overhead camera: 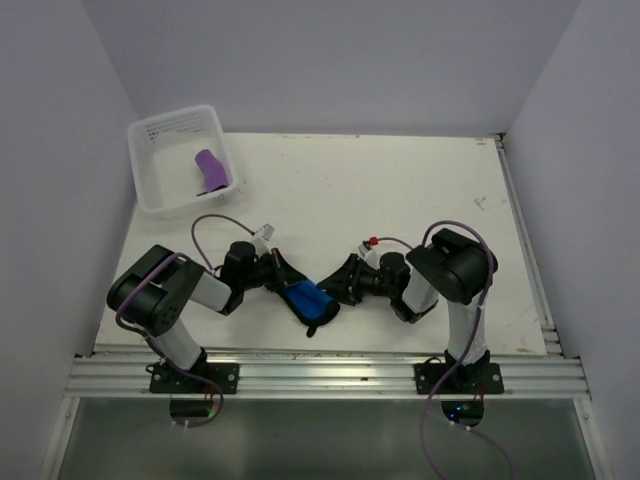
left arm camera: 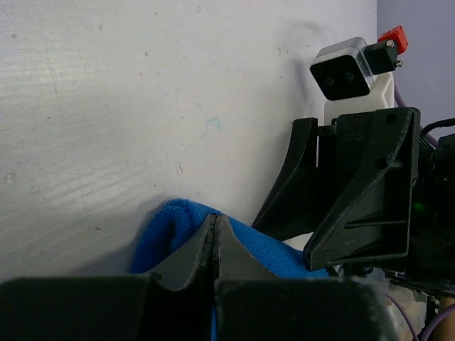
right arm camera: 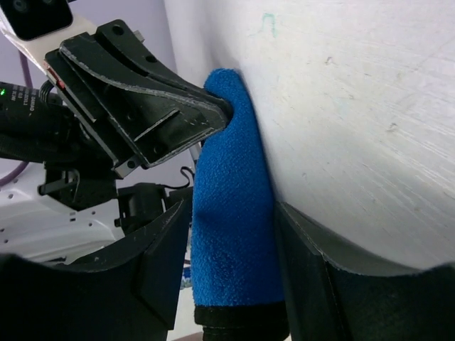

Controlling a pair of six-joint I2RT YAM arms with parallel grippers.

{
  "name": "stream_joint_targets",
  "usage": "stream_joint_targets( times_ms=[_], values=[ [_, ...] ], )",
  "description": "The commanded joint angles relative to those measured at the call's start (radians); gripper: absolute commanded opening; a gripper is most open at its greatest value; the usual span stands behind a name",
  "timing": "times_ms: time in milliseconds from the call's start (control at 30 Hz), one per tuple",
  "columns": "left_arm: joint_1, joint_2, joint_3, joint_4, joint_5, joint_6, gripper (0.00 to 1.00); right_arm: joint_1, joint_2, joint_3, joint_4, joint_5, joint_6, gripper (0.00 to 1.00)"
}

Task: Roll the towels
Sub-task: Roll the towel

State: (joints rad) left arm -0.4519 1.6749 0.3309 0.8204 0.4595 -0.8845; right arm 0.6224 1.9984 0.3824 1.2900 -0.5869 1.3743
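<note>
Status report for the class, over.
Left gripper: shut on blue towel. Right gripper: part open around it. Purple towel rolled, in tub. No obstruction seen.

blue towel (overhead camera: 311,301) by the near edge is partly covered by the left gripper (overhead camera: 292,288) and right gripper (overhead camera: 332,290); left wrist view crops its bottom

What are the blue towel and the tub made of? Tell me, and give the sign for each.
Blue towel: soft matte cloth, probably microfibre or fleece, since the right wrist view shows a fine fuzzy nap and no sheen.
Tub: thin, stiff plastic, clear to milky by the look of it, with pale walls that let light through.
</note>
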Motion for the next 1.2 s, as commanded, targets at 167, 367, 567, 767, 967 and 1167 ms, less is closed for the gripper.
stream_joint_targets(
  times_ms=[167,367,567,767,967,1167],
  values=[
    [0.016,0.009,-0.030,-0.156,-0.107,0.085,0.00,0.007,0.063,0.013,0.178,-0.077,0.037,0.56],
    [0.016,-0.009,-0.026,-0.173,-0.117,0.091,0.00,0.034,0.036,0.047,0.025,-0.108,-0.044,0.54],
    [0.016,-0.018,-0.016,-0.188,-0.117,0.093,0.00,0.051,-0.134,0.105,-0.434,-0.065,-0.276,0.50],
    [0.016,-0.020,-0.015,-0.188,-0.116,0.090,0.00,0.051,-0.110,0.128,-0.456,-0.076,-0.274,0.38],
    [0.016,-0.030,-0.015,-0.193,-0.114,0.087,0.00,0.071,-0.142,0.150,-0.497,-0.051,-0.319,0.19],
    [0.016,-0.119,0.013,-0.262,-0.108,0.081,0.00,0.128,-0.349,0.234,-0.910,0.148,-0.570,0.09]
  ],
)
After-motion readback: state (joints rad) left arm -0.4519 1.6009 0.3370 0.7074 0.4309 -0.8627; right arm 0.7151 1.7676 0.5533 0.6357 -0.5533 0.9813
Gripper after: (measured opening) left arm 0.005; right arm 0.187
